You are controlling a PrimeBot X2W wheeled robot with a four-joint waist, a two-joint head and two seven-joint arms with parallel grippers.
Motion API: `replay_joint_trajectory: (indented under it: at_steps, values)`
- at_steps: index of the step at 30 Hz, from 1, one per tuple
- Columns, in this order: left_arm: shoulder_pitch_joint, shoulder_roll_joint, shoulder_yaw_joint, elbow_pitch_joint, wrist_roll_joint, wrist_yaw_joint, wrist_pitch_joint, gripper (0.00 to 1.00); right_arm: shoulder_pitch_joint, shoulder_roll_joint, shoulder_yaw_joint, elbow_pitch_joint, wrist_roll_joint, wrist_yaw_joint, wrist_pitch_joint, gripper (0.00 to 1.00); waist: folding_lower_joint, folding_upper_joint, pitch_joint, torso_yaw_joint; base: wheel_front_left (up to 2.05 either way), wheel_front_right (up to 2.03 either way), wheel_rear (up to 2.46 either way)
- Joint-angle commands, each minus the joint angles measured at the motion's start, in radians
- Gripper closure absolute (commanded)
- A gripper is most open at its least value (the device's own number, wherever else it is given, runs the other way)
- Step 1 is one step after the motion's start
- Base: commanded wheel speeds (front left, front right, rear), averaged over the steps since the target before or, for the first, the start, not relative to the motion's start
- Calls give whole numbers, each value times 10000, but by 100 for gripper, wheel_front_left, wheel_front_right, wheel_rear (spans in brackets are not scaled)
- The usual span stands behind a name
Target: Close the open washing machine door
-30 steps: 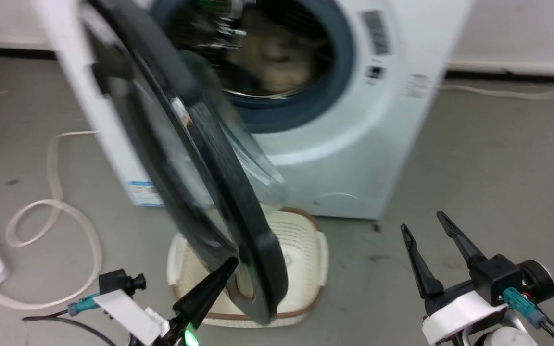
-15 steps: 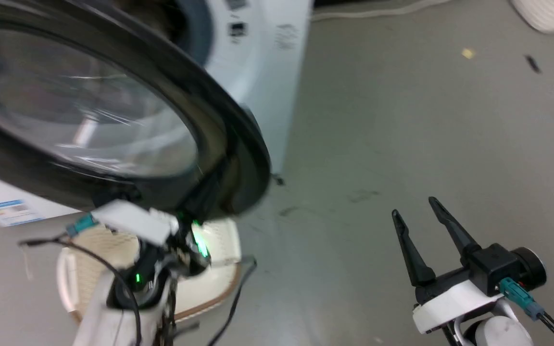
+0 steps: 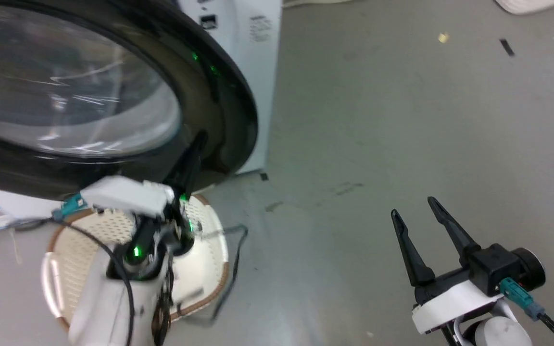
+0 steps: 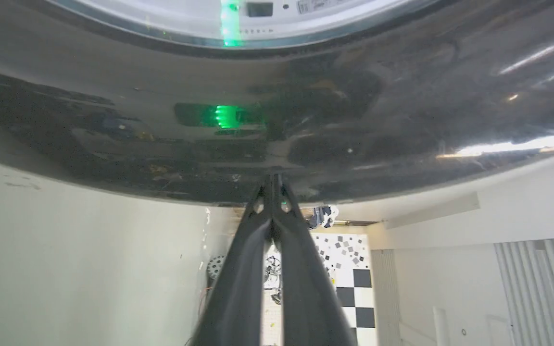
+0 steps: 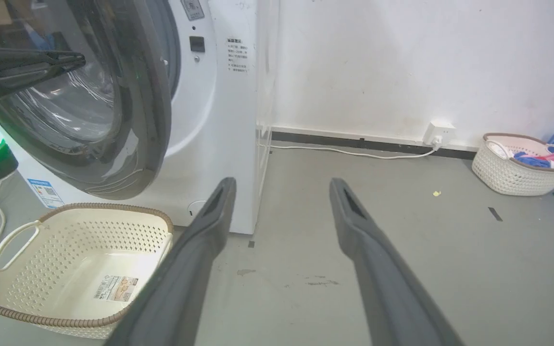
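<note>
Weight and gloss suggest pushing the washing machine door [image 3: 231,110] by its rim, which the pinched-shut left gripper [image 4: 273,179] touches tip-first. The right gripper [image 3: 414,206] hangs spread, empty.

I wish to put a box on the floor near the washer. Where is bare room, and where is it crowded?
Bare floor lies right of the washing machine, between its side and the filled basket by the wall. Crowded: under the washing machine door, where the empty basket sits and the left gripper touches the rim.

Grey floor [image 5: 402,269] carries the washing machine [image 5: 219,120], a cream basket [image 5: 65,250], a cable [image 5: 354,153], perhaps a tape scrap [image 5: 495,214].
</note>
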Motion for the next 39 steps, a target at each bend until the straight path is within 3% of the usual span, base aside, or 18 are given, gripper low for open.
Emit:
replay_joint_trajectory:
  at_steps: [1,2,3,4,7,9,11,13,16,20,25,29,32,34,39]
  values:
    - [672,85,-115,-388,230,-44,-95,53,165,42,-58,-14,-97,8,-46,0,0,-1,-407,479,0,0,0]
    - [672,85,-115,-388,230,-44,-95,53,165,42,-58,-14,-97,8,-46,0,0,-1,-407,479,0,0,0]
    - [1323,133,-175,-848,424,-45,-286,0,281,42,-129,-29,-182,8,-46,0,0,-1,-639,811,0,0,0]
    - [2297,522,-528,-1840,1154,-46,-609,0,484,19,-210,-42,-275,8,-46,0,0,-1,-967,1338,0,0,0]
    - [2910,971,-877,-2532,2067,-46,-1270,0,622,-50,-251,-61,-291,8,-46,0,0,-1,-1173,1719,0,0,0]
    - [3621,1550,-1308,-3221,3416,-46,-2828,0,803,-156,-300,-108,-277,8,-46,0,0,-1,-1455,2285,0,0,0]
    - [3809,1759,-1471,-3358,3890,-46,-3380,0,857,-177,-322,-129,-270,8,-46,0,0,-1,-1534,2451,0,0,0]
    - [4116,2258,-1852,-3450,5096,-47,-4460,0,975,-210,-398,-169,-249,8,-46,0,0,-1,-1706,2795,0,0,0]
    - [4482,2647,-1703,-3179,7178,-7,-4973,0,1136,-228,-419,-223,-224,8,-46,0,0,-1,-1905,3193,0,0,0]
    - [4922,2192,-557,-3728,10317,510,-5002,0,1277,-226,-424,-348,-263,8,-46,0,0,-1,-2036,3558,0,0,0]
    - [5579,1498,61,-4436,13007,775,-5005,0,1442,-201,-350,-464,-235,8,-46,0,0,-1,-2068,3884,0,0,0]
    - [5866,1189,-101,-4532,14753,973,-5006,0,1617,-160,-279,-506,-160,8,-46,0,0,-1,-1958,4282,0,0,0]
    - [5903,1065,-116,-4340,14934,935,-5007,0,1507,-150,-127,-582,-80,8,-46,0,0,-1,-1807,4400,0,0,0]
    - [5825,966,-89,-4163,14889,857,-5007,0,1348,-261,146,-715,117,8,-46,100,0,-1,-1632,4496,0,0,0]
    - [5336,818,-124,-4136,14976,636,-5007,0,738,-762,430,-960,427,8,-41,100,0,-1,-1080,4902,0,0,0]
